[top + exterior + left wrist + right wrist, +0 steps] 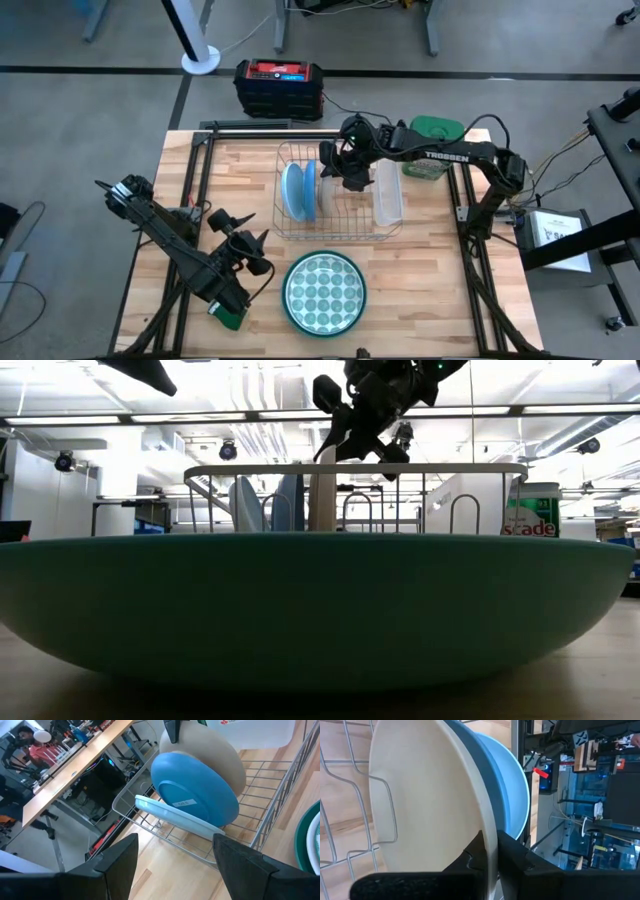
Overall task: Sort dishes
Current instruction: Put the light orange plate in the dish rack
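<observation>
A wire dish rack (350, 232) stands at the table's middle. Two light blue plates (195, 790) stand on edge in it, and a cream plate (425, 800) stands upright just to the right of them. My right gripper (490, 851) is above the rack, shut on the cream plate's rim. The big white plate with the teal rim (324, 291) lies flat on the table in front of the rack. My left gripper (245, 248) hovers open at the front left, pointing at the rack, with nothing between its fingers. My right gripper pinches the cream plate's upper rim (490, 832) between its two fingers, one on each face. The fingers slant down from above and from the table's right. The plate stands upright on edge (323, 500), its lower part among the rack's wires.
A clear tub (388, 193) stands at the rack's right end, and a green-lidded container (432, 133) sits behind it by the right arm. A black and red case (280, 85) is on the floor beyond the far edge. Bare wood lies at the front right.
</observation>
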Motion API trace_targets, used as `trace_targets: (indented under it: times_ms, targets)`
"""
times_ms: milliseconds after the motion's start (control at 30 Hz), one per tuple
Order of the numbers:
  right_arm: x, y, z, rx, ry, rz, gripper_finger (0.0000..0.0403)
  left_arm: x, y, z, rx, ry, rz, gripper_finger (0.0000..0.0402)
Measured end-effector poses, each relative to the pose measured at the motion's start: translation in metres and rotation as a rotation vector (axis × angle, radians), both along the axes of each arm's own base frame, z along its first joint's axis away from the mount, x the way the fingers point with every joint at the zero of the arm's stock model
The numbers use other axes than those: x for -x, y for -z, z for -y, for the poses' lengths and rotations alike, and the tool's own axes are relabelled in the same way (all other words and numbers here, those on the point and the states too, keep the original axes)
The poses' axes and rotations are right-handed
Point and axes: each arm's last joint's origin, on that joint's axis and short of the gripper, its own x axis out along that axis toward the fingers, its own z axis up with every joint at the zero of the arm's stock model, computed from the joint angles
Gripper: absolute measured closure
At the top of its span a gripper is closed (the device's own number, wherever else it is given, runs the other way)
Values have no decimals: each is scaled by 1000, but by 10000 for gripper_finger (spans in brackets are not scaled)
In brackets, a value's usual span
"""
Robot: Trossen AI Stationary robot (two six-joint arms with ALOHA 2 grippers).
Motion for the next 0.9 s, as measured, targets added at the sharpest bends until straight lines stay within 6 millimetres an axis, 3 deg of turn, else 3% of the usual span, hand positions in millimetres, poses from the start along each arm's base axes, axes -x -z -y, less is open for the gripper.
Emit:
trace_targets:
  times_ms: [333,900]
  targets:
    - [0,0,0,-47,38,-7,366,0,0,0,0,0,3,157]
    - [0,0,0,-80,67,-12,282,0,0,0,-2,1,8,157]
